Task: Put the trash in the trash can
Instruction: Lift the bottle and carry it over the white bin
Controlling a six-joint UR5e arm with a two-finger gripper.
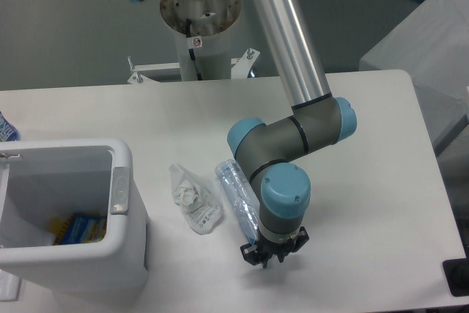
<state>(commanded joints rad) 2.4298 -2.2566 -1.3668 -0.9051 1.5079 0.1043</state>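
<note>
My tool (270,259) hangs low over the white tabletop (366,181) beside the crushed bottle (239,197); its spread is unclear. Grey floor lies behind.

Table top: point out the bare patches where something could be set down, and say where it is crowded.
Bare: the white table right of the grey-and-blue arm, and the far strip behind it. Crowded: between the white rectangular plastic bin and the black two-finger gripper lie the crumpled clear-white wrapper and crushed clear plastic bottle, close together.

Bare table (366,203) right of the arm — bottle (236,194), wrapper (193,199), bin (69,214) leftward.
</note>
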